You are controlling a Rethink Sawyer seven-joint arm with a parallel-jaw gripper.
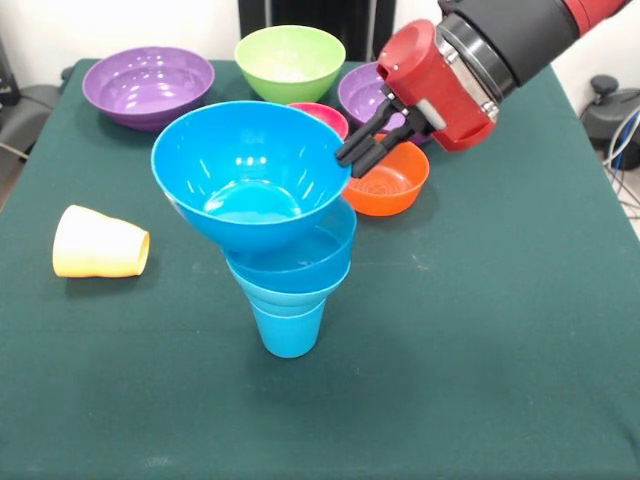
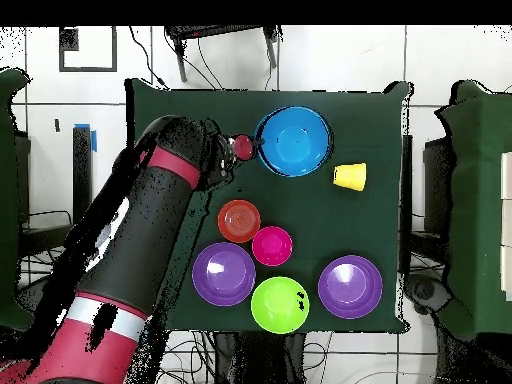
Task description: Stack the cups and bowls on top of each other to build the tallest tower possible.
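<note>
The tower stands at the table's middle: a sky-blue cup point(image 1: 288, 325) with a mid-sized blue bowl nested in its mouth, and a large blue top bowl point(image 1: 250, 170) that my gripper holds tilted over them. From above only the top bowl point(image 2: 293, 141) shows. My gripper point(image 1: 350, 162) holds the top bowl's rim, on its right in the front view; it also shows in the overhead view point(image 2: 243, 148). The pale yellow cup point(image 1: 98, 243) lies on its side left of the tower, and shows from above as well point(image 2: 350, 176).
Loose bowls sit behind the tower: large purple point(image 1: 148, 85), lime green point(image 1: 290, 60), pink-red point(image 1: 325, 115), a second purple point(image 1: 362, 95) partly behind my wrist, and orange point(image 1: 388, 185) just under the gripper.
</note>
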